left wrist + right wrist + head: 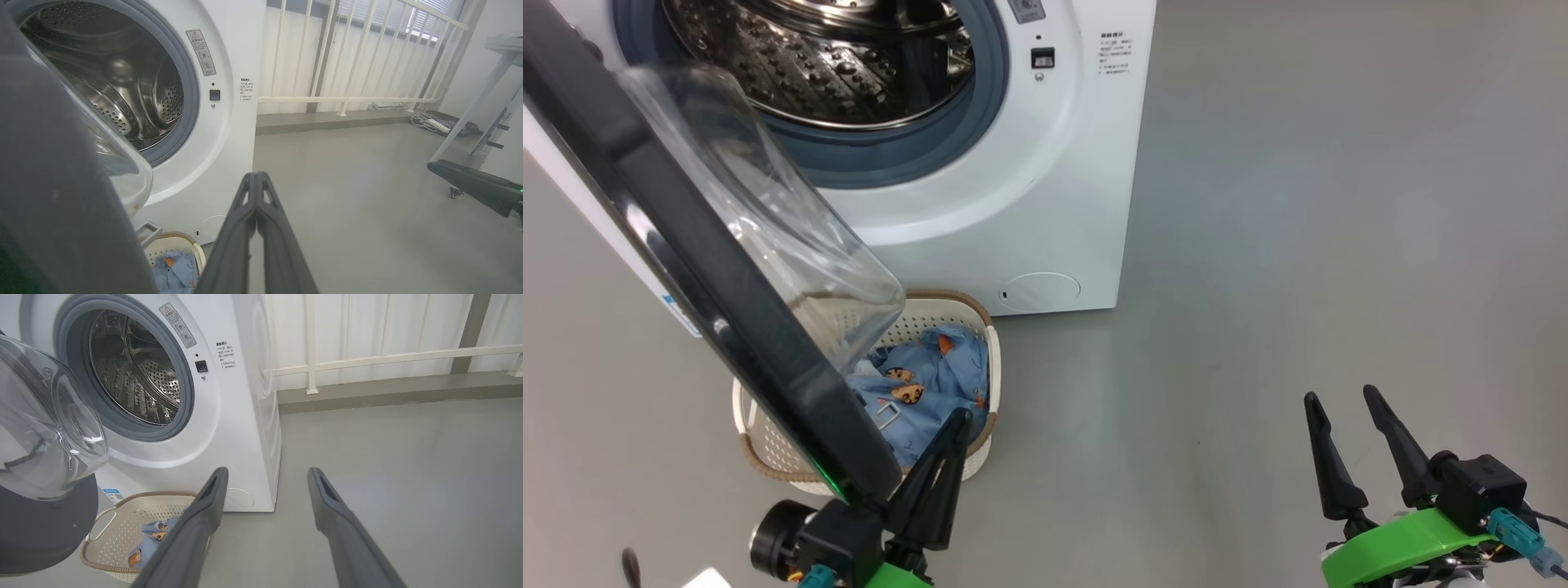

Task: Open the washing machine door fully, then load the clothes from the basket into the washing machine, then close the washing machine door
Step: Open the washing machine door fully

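The left hand [961, 418] is pinched shut with its two fingers pressed together and nothing between them. It lies just beside the lower free edge of the door [711, 302]; whether it touches the edge cannot be told. The right hand [1339, 396] is spread wide and empty, low over bare floor [1298, 204], well apart from the machine. The door stands out from the washing machine [1045, 163] and, in the head view, overhangs part of the basket [968, 298], so it is judged not yet fully open. Treat the door as a stiff, hinged and fairly heavy part. Its glossy black rim is likely to be slippery, and the clear glass bowl [768, 220] should not be loaded. Apply the push to the rim edge farthest from the hinge, where least force is needed. The clothes [931, 384] lie heaped in the basket on the floor in front of the machine, below the open drum [833, 65]. They are soft, light and limp. They will sag and trail when lifted, so take hold of a raised fold near the top of the heap, with the fingers well opened first. The basket looks light and may slide or tip if the fabric snags on its perforated wall.
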